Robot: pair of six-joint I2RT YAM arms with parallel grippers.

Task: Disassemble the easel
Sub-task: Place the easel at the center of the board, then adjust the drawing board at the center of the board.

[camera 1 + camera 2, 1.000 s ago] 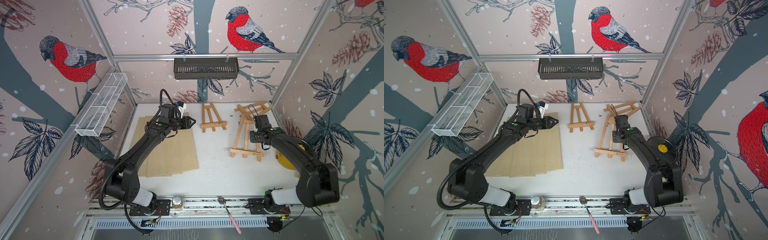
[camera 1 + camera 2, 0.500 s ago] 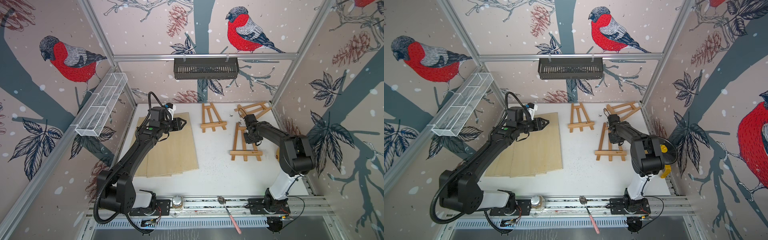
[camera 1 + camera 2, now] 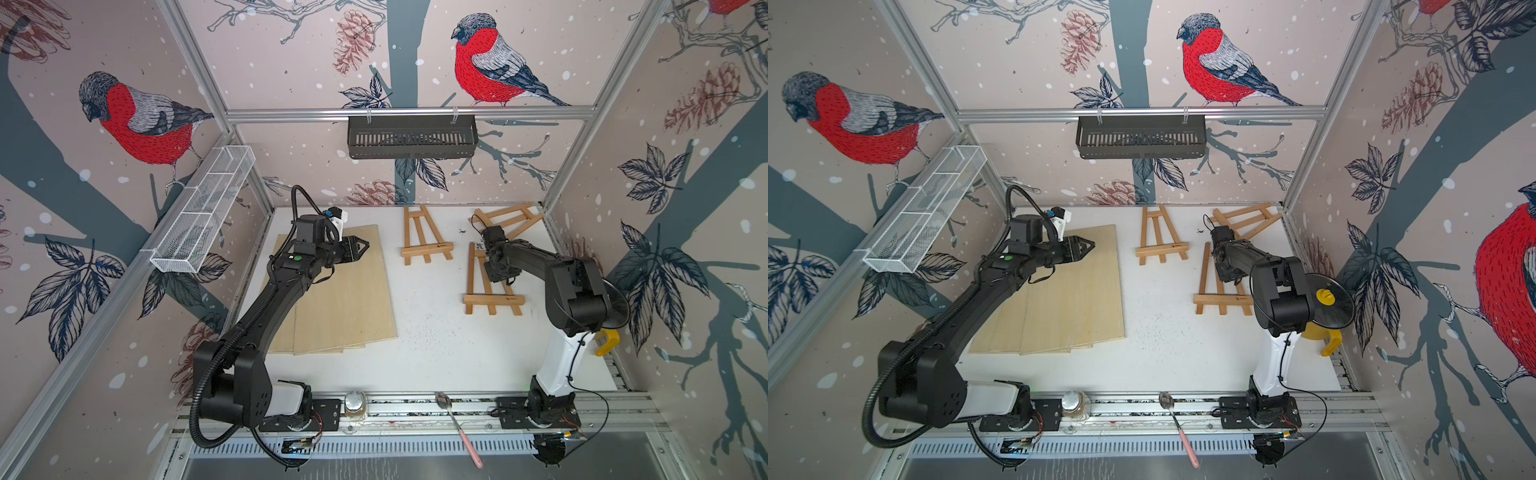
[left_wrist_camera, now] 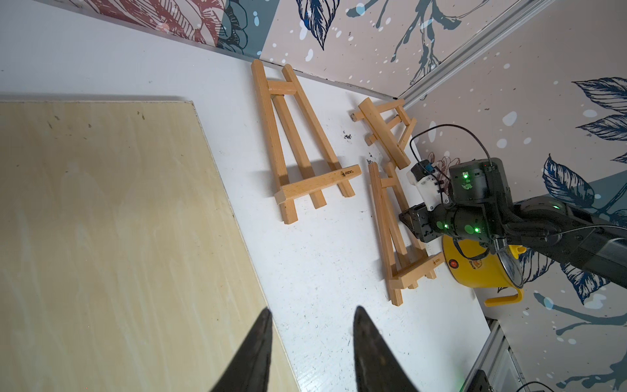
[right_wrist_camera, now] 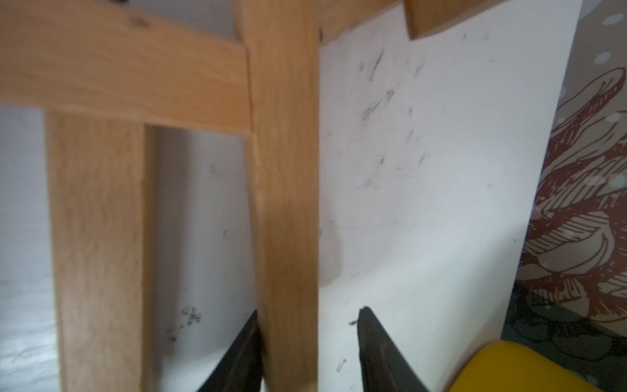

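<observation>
Three small wooden easels lie flat on the white table. One easel is at the back centre and another is in the back right corner. The third easel lies under my right gripper. In the right wrist view that gripper is open astride one leg of it: one finger touches the leg, the other stands clear. My left gripper is open and empty, hovering over the edge of the plywood boards.
A yellow pot with a lid stands at the right wall, behind the right arm. A jar and a spoon lie on the front rail. A black basket hangs at the back and a white wire basket at the left.
The right gripper has opened off the easel leg, and that easel now lies flat rather than propped up. The right elbow swung back. The left gripper drew slightly left.
</observation>
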